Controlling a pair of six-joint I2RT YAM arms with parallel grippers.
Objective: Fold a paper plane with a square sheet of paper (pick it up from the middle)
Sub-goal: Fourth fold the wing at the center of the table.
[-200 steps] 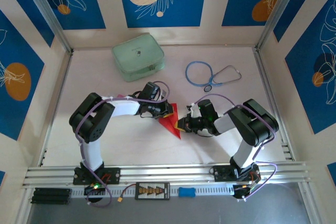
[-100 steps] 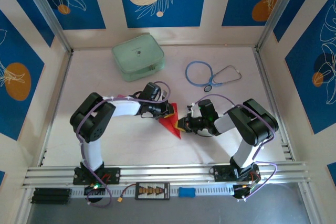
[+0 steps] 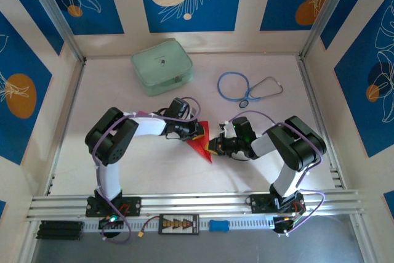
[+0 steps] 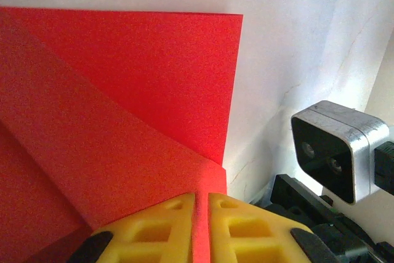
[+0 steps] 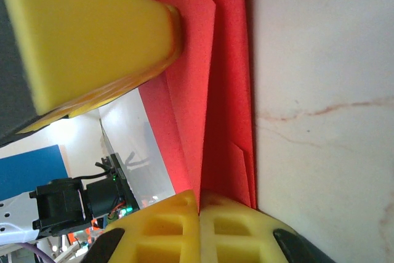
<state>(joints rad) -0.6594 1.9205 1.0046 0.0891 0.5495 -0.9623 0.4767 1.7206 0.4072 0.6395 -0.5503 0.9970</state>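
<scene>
Left arm: base at 7 o'clock in the overhead view, elbow raised, forearm running toward 3 o'clock. Right arm: base at 5 o'clock, elbow raised, forearm running toward 9 o'clock. Left gripper (image 3: 196, 131) and right gripper (image 3: 213, 146) face each other near centre, tips just beside one another. The right gripper's fingers are pressed together on the red paper (image 3: 201, 148); the left gripper's are slightly apart, with the paper between them.

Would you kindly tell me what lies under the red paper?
Pale table top shows around the red paper; whether anything lies beneath its folded layers is hidden.
</scene>
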